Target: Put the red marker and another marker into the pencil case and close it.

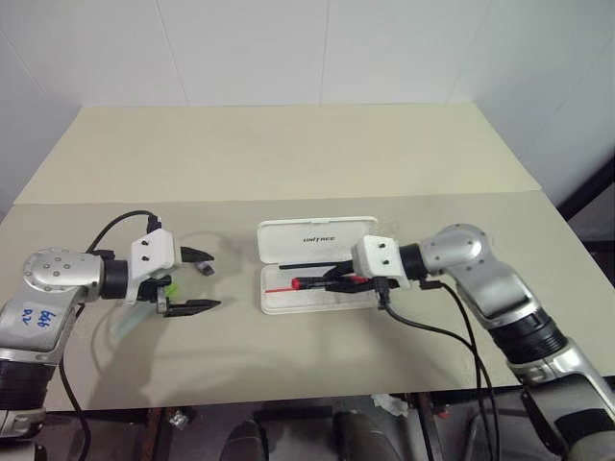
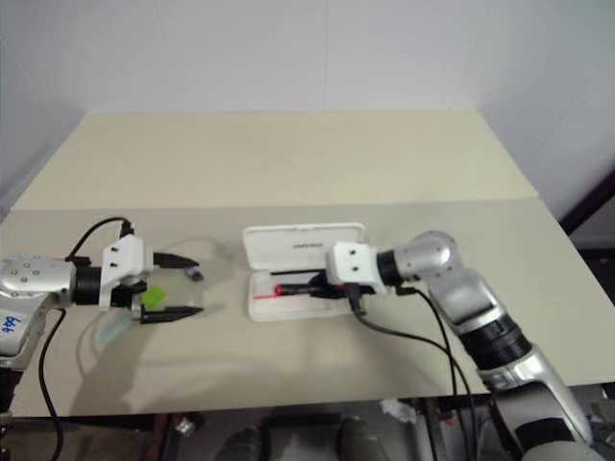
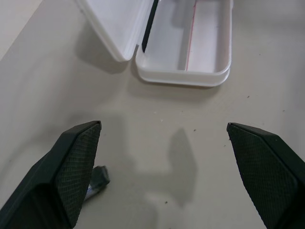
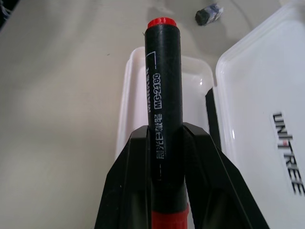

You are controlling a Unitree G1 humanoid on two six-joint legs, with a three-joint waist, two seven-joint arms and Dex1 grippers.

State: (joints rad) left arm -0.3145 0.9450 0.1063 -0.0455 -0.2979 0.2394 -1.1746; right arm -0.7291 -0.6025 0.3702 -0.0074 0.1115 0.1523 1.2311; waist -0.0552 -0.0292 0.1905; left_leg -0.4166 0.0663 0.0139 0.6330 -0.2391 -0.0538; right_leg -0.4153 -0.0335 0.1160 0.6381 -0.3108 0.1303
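The right gripper point(image 4: 164, 143) is clenched on the red marker point(image 4: 163, 81), holding it over the tray of the open pencil case point(image 1: 317, 264). The left gripper point(image 1: 197, 280) stands wide open with nothing between its fingers, well apart from the case. Another marker point(image 1: 165, 288), with the green end, lies on the table point(image 1: 288, 154) just beneath this left gripper.

The right gripper point(image 1: 338, 278) hides the middle of the red marker point(image 1: 309, 283). The pale marker with the green end point(image 1: 144, 305) is partly hidden behind the left gripper point(image 1: 197, 281). The pencil case point(image 3: 200, 57) is cut off at the edge in the left wrist view.
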